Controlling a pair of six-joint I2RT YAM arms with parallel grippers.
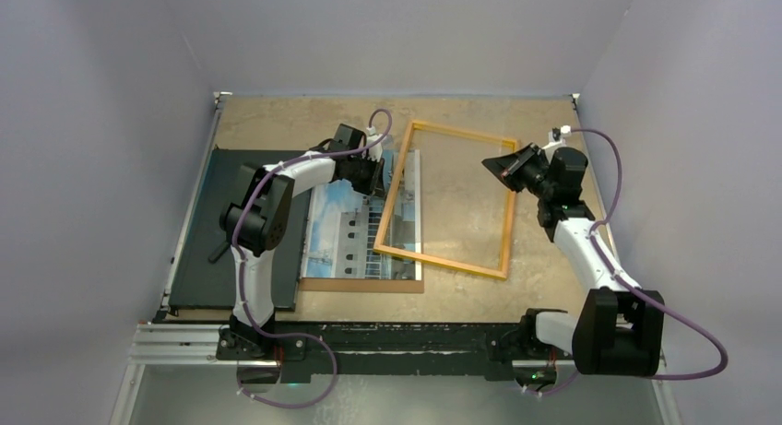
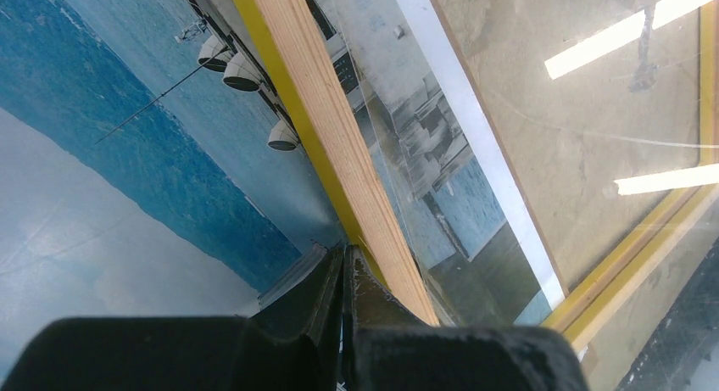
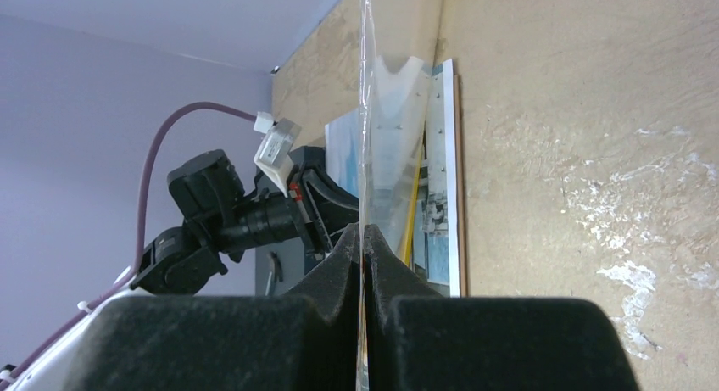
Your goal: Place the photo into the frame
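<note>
The frame, with a yellow-orange border and clear pane, lies mid-table with its pane's right side raised. My right gripper is shut on the pane; in the right wrist view the thin pane rises from between the closed jaws of my right gripper. The photo lies left of centre, its right part under the frame's left border. My left gripper is at the photo's far end. In the left wrist view my left gripper is shut on the blue photo, beside the frame's wooden edge.
A brown backing board lies under the photo. A black flat board lies along the table's left side. The left arm shows beyond the pane in the right wrist view. Grey walls enclose the table.
</note>
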